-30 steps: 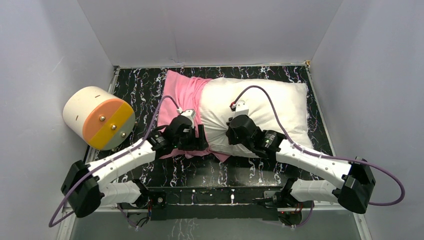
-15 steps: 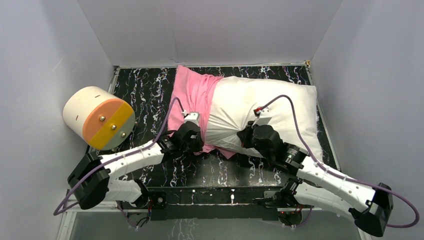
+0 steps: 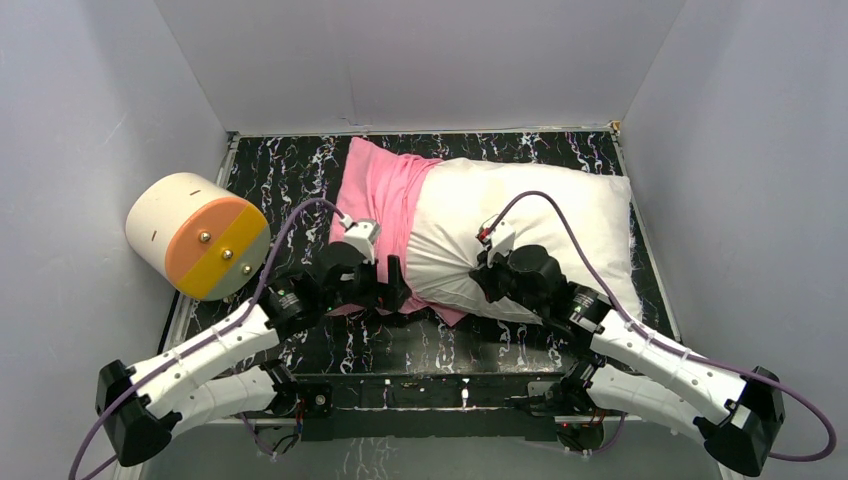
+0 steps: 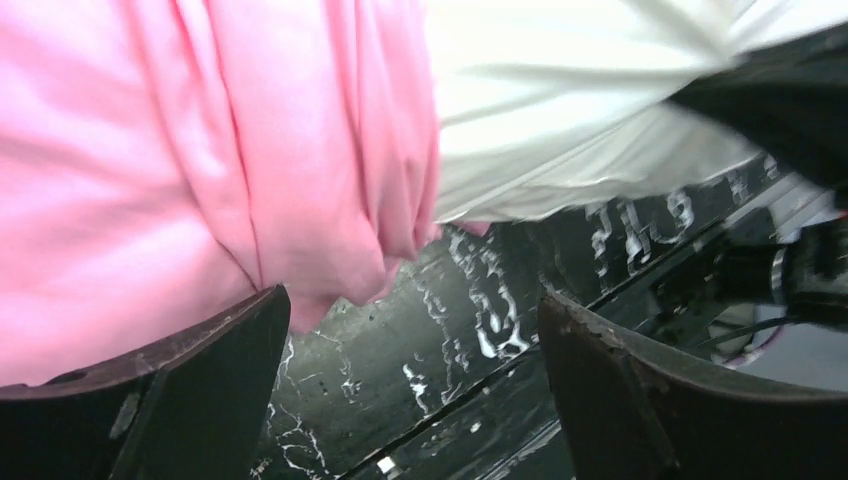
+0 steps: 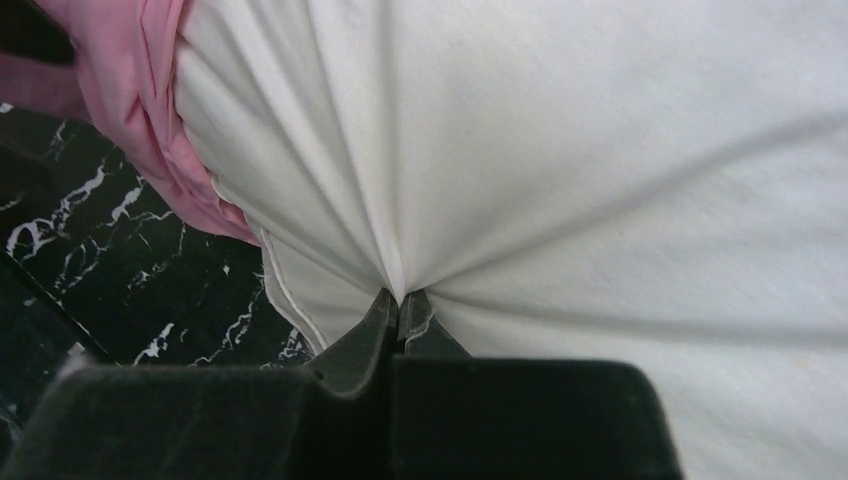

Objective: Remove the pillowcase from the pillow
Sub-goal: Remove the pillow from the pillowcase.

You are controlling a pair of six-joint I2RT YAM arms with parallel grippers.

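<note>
The black marbled table [image 3: 290, 170] lies under both my grippers. The pillow [image 3: 540, 205] sprawls ahead of my right gripper [image 5: 400, 305] and off to its right. That gripper is clenched on a pinch of the pillow's white cloth by its near edge, and folds fan out from the tips. The pillowcase [image 3: 385, 190] covers only the pillow's left end. It is bunched ahead of my left gripper [image 4: 415, 330] and just left of my right one. My left gripper is released, jaws wide and holding nothing. The pink hem droops past one finger [image 4: 190, 390], whether touching I cannot tell, with bare table between the jaws. A cream-and-orange cylinder [image 3: 195, 235] sits well to the left of my left gripper, apart from the fabric.
</note>
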